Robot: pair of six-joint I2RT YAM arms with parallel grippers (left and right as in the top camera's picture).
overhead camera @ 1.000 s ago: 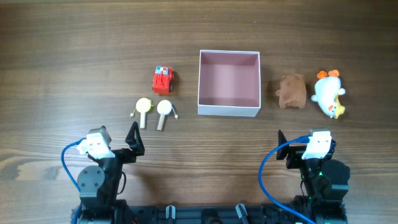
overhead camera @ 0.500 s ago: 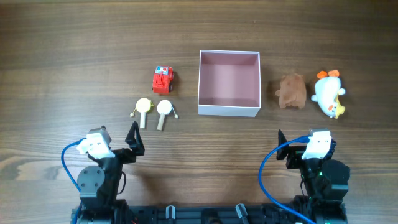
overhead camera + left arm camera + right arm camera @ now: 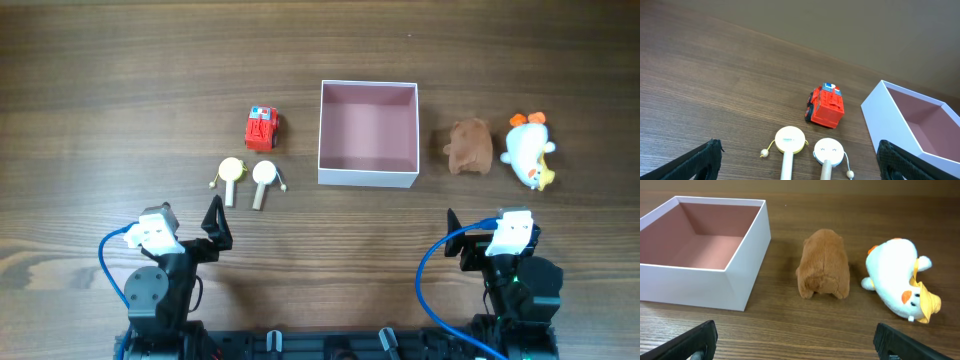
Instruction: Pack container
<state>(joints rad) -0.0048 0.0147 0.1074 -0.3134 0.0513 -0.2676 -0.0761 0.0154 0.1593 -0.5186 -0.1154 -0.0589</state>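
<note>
- Square, shallow, white-walled container with a dusty pink interior [image 3: 367,179] sat open side up near the middle of the dark wood-grain worktop [image 3: 110,80].
- To its left, apart from it: a red plastic toy truck [image 3: 262,127]. Nearer the arms lay two cream round-headed wooden rattles [image 3: 231,178] side by side.
- To its right: a brown plush animal [image 3: 468,146], then a white plush duck with orange and yellow trim [image 3: 527,150].
- Left end effector [image 3: 214,228]: released, fingers spread wide, grasping nothing, well short of the toys.
- Right end effector [image 3: 457,243]: likewise released and unloaded, facing the container and plush toys.
</note>
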